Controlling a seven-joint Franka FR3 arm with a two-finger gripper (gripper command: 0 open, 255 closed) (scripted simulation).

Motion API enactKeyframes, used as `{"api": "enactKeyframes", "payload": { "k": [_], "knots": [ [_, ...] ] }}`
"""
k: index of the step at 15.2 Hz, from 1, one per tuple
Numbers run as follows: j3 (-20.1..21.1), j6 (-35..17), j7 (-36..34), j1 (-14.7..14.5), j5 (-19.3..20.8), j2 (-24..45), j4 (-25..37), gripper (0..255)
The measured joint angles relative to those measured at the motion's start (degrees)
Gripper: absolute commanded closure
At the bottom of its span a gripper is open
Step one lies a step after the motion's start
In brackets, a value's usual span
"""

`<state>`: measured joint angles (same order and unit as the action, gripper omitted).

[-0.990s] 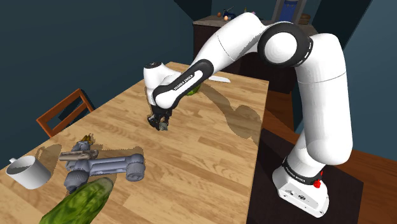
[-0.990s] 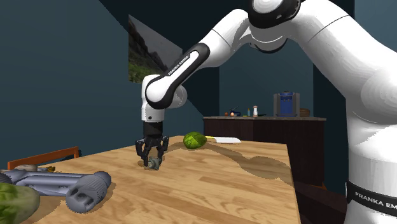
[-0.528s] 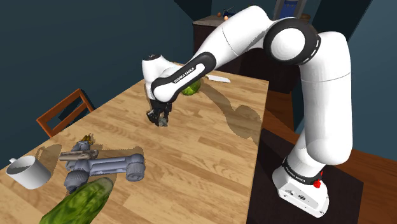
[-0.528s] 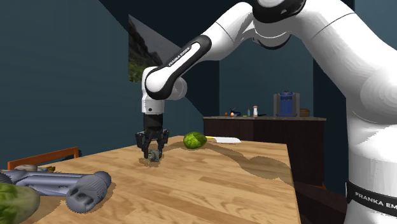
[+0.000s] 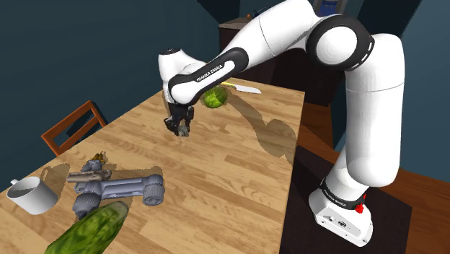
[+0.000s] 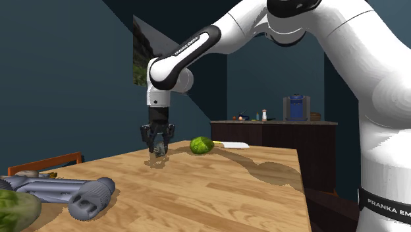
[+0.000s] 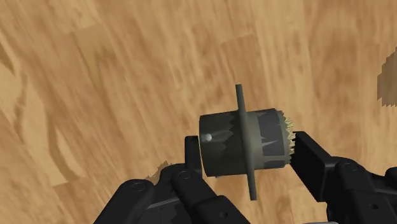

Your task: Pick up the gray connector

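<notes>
A: Where is the gray connector [image 7: 245, 149] sitting?
B: Not sitting. It is hanging just above the table [image 5: 216, 180], clamped in the jaws, with 1 finger [image 7: 315, 162] pressing on each end of its cylinder.
A: Why endwise?
B: Likely because the thin flange is standing between the 2 fingers, so the flat ends are giving the surest hold.
A: Task status?
B: Looking nearly finished; the connector is riding clear of the wood.

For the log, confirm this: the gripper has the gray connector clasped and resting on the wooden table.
Not resting. The gripper has the gray connector clasped, but held in the air above the wooden table, as the second exterior view shows.
</notes>
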<state>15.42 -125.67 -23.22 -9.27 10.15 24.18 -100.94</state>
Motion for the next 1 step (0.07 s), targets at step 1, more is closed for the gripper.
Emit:
{"api": "enactKeyframes", "payload": {
  "k": [1],
  "knots": [
    [0.0, 0.3, 0.0, 0.0, -0.1, -0.2, 0.1, 255]
  ]
}}
